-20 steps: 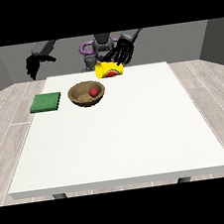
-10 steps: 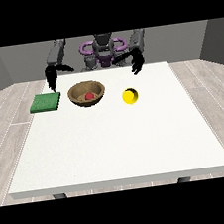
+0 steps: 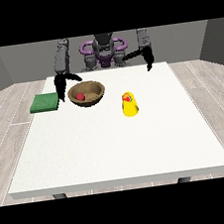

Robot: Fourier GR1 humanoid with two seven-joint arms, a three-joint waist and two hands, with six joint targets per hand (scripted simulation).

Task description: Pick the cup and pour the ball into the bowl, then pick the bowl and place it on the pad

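Already the red ball (image 3: 80, 95) lay inside the wooden bowl (image 3: 95, 87), and the yellow cup (image 3: 129, 104) sat on the white table (image 3: 119, 148) to the bowl's right in the view, well apart from both hands, so the pouring step looked finished and the bowl-to-pad step was in hand. The hand at the view's left (image 3: 60, 85) hung just beside the bowl's left rim, between it and the green pad (image 3: 44, 102), fingers pointing down and spread, clamped on nothing. The hand at the view's right (image 3: 148, 60) hovered near the far table edge, holding nothing, though whether its fingers were apart I could not tell. Next, the near hand would probably need to close on the rim, lift, and carry the bowl leftward to the pad.
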